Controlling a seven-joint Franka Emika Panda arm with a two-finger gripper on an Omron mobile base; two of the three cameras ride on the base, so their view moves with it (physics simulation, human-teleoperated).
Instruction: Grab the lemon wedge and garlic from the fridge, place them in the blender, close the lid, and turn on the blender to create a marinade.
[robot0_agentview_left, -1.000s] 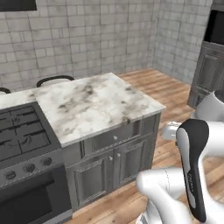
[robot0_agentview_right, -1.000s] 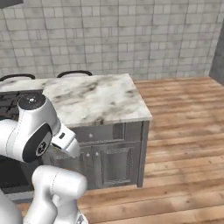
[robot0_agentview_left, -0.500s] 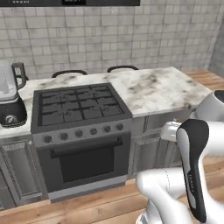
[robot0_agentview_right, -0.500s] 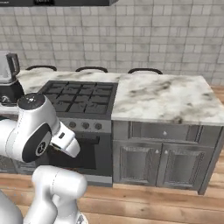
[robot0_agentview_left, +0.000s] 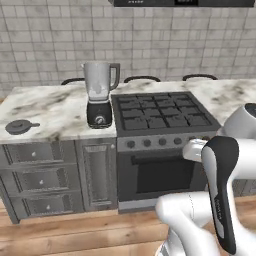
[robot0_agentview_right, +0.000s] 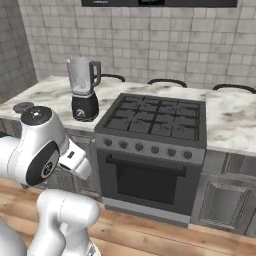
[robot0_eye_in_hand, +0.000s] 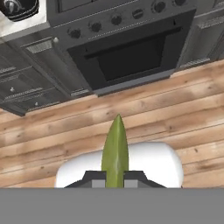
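While the gripper (robot0_eye_in_hand: 115, 178) hangs low over the wooden floor (robot0_eye_in_hand: 175, 109), its two dark fingers are closed tight on the lemon wedge (robot0_eye_in_hand: 115, 151), a yellow-green sliver that stands up between them with its pointed tip toward the oven door (robot0_eye_in_hand: 131, 57). Beyond the floor boards stands the stove (robot0_agentview_left: 162, 145), its row of knobs along the front edge and its dark burner grates on top. Left of the stove runs the marble counter (robot0_agentview_left: 45, 112) over grey drawers and a cabinet door. The blender (robot0_agentview_left: 99, 95) stands on that counter at its right end, just beside the stove's left edge, black base down, clear jar upright and uncovered, handle toward the stove. The lid (robot0_agentview_left: 20, 126) lies flat near the counter's front left corner, well apart from the blender; in the right base view it sits at the counter's near left edge. Behind the counter, dark chair backs (robot0_agentview_left: 142, 79) show against the grey tiled wall (robot0_agentview_left: 50, 40)
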